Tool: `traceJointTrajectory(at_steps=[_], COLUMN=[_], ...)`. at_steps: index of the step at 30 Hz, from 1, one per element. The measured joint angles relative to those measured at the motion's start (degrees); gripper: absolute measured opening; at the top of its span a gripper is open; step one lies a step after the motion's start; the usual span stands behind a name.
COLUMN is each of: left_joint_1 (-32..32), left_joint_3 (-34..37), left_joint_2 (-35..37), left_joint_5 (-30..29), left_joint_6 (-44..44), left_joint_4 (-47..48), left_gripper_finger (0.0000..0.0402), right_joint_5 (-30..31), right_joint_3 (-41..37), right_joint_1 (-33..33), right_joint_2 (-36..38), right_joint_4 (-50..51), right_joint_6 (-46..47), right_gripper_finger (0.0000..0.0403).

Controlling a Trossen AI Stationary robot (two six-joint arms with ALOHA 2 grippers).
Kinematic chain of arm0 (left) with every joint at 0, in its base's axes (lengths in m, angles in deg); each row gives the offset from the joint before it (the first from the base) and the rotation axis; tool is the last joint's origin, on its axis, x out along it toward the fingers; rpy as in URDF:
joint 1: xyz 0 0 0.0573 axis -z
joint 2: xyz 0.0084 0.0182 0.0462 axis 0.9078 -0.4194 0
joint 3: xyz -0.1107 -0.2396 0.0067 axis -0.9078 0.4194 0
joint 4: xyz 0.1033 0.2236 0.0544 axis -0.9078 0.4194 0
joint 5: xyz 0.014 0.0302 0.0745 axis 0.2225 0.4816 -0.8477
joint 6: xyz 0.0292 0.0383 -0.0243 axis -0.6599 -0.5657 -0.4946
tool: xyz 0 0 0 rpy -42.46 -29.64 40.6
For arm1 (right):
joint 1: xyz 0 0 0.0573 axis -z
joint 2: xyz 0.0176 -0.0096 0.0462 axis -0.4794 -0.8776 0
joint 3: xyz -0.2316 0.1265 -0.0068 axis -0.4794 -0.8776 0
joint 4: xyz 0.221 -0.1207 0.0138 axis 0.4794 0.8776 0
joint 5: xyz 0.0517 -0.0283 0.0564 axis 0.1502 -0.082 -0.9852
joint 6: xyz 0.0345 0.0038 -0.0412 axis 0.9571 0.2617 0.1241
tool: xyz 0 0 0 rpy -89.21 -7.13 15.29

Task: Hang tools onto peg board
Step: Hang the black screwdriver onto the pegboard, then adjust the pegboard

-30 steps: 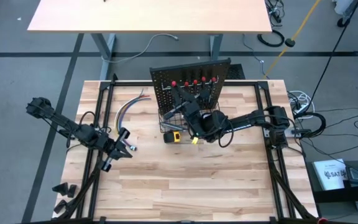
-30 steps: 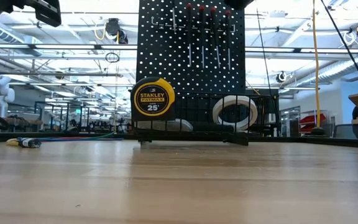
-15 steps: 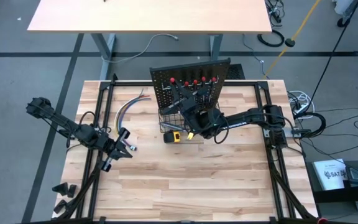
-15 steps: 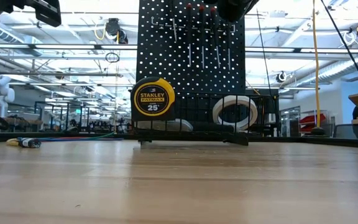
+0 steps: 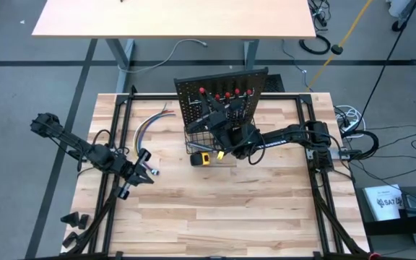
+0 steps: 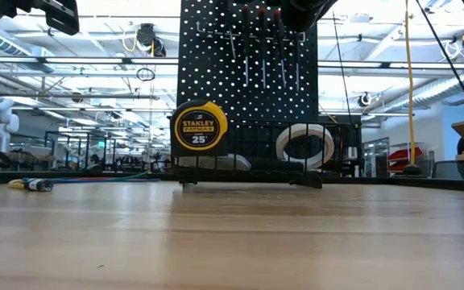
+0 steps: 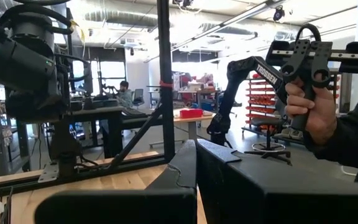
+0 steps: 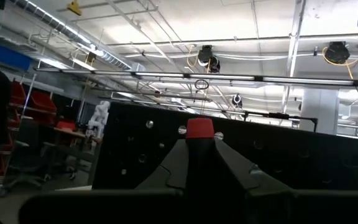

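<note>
Moved since a second ago toward the peg board [image 5: 219,97], the right pincer [image 8: 197,163], pinching a red-ended screwdriver [image 8: 199,128] before the board's face, is judged ready for lowering into the rack; left pincer [image 5: 137,172] parked, pressed together.

Tape measure [image 6: 199,127] reads "STANLEY FATMAX 25'"; handheld rig [image 7: 303,56] possibly "TROSSEN".

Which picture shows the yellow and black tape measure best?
The low view: the yellow and black tape measure faces that camera beside the black wire basket, label readable. The high view shows only its small top; neither wrist view shows it.
</note>
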Motion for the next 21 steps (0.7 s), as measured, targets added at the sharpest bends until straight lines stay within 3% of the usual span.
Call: traceJointTrajectory(at_steps=[7, 15, 21], left_joint_1=[-0.02, -0.02, 0.00], left_joint_3=[0.00, 0.00, 0.00], left_joint_2=[0.00, 0.00, 0.00], left_joint_5=[0.02, 0.68, 1.01], left_joint_6=[0.01, 0.09, 0.13], left_joint_4=[0.02, 0.00, 0.00], left_gripper_finger=[0.0000, 0.0000, 0.0000], right_joint_5=[1.36, 2.03, 2.01], right_joint_3=[0.00, -0.02, -0.02], right_joint_1=[0.11, 0.33, -0.07], right_joint_2=[0.04, 0.04, 0.04], right_joint_4=[3.91, 11.15, 12.53], right_joint_6=[1.46, 1.21, -2.87], right_gripper_finger=[0.0038, 0.0125, 0.0145])
